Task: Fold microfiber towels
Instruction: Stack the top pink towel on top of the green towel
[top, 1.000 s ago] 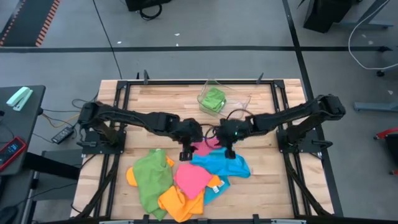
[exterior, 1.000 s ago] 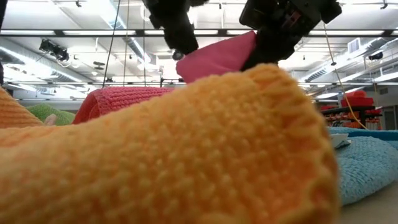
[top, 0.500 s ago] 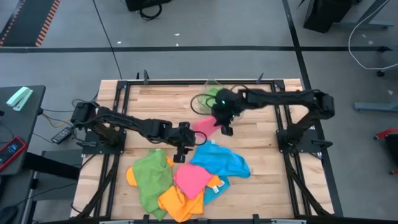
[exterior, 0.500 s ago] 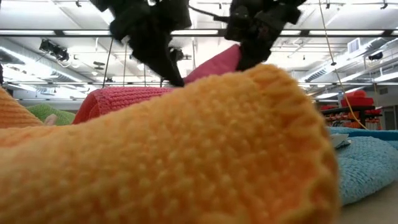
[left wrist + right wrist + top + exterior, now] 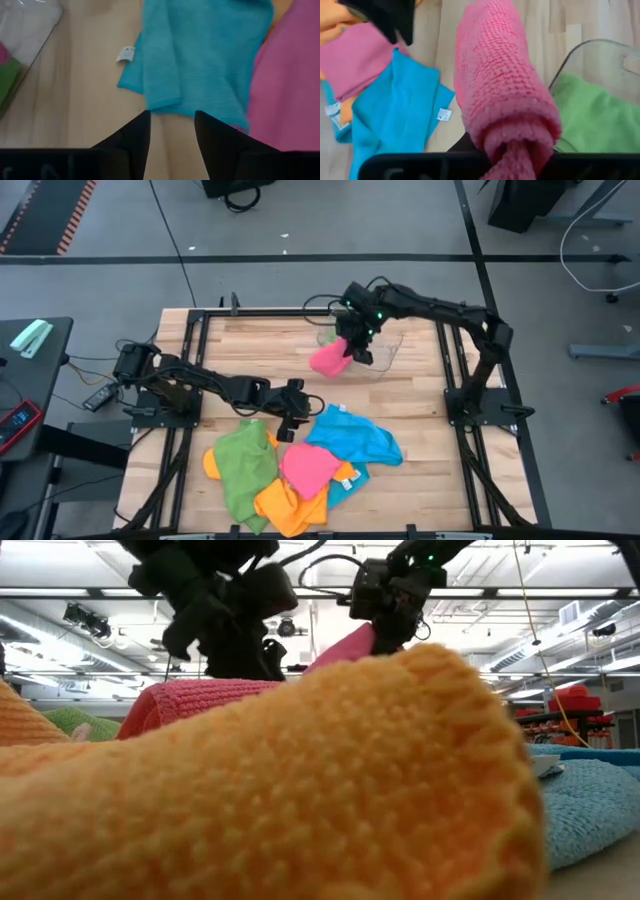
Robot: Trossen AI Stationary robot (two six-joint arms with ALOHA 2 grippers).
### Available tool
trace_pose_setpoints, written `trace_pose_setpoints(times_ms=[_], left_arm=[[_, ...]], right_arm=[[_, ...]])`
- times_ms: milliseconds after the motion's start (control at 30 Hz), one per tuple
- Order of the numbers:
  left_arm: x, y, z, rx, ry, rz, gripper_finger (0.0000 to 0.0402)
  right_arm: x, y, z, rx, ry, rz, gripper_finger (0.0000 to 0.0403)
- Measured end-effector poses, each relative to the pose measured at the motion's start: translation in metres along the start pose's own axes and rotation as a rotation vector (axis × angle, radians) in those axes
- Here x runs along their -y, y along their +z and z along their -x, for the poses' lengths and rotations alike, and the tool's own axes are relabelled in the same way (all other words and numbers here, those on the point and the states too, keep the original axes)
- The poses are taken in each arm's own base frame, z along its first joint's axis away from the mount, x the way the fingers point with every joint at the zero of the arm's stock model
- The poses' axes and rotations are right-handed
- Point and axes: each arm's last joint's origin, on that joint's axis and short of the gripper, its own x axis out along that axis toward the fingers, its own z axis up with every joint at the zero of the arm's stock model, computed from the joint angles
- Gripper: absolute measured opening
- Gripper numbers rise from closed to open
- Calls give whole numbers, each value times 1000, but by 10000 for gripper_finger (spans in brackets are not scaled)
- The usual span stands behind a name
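Observation:
My right gripper (image 5: 356,346) is shut on a folded pink towel (image 5: 328,360), held in the air at the near left rim of the clear tray (image 5: 385,352). A green towel (image 5: 585,117) lies inside the tray. Lower down at mid-table, my left gripper (image 5: 172,127) stands open, its fingertips just short of the edge of a sky-blue towel (image 5: 200,60) that lies flat on the wood. That towel belongs to a loose pile (image 5: 290,470) of green, pink, orange and blue towels near the front edge. My right gripper pinches one end of the folded pink towel (image 5: 512,150) between its two fingers, several layers together. The fingers slant down from the table's far right side; the towel itself partly hides them. The bundle (image 5: 345,645) sticks out ahead of the fingers, lifted clear of table and tray.
The orange towel (image 5: 300,770) fills the low view's foreground, with a pink one (image 5: 190,700) behind it. Bare wood (image 5: 250,350) lies left of the tray. A black frame rail (image 5: 310,313) runs along the table's far edge.
My right gripper has carried the folded pink towel up from the middle of the table toward the far edge, over to the tray, turning as it went. My left gripper has sunk toward the table, down to the blue towel's edge.

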Motion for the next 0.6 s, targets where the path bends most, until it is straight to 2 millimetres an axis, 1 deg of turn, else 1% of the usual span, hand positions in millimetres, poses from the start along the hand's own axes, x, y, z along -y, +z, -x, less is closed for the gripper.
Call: trace_pose_setpoints(times_ms=[133, 267, 400, 467, 600], left_arm=[[-11, -6, -2, -4, 25, -32, 162], [-28, -14, -5, -3, 52, -59, 162], [-44, -19, -6, 55, 2, -20, 162], [-50, -17, -6, 93, -23, 15, 162], [-53, -14, -5, 134, -25, 99, 162]], right_arm=[[28, 0, 14, -11, 5, -5, 19], [57, -1, 30, -57, 9, -47, 19], [77, -1, 45, -97, 28, -75, 19], [87, -1, 44, -119, 40, -96, 19], [99, -2, 27, -176, 66, -102, 19]])
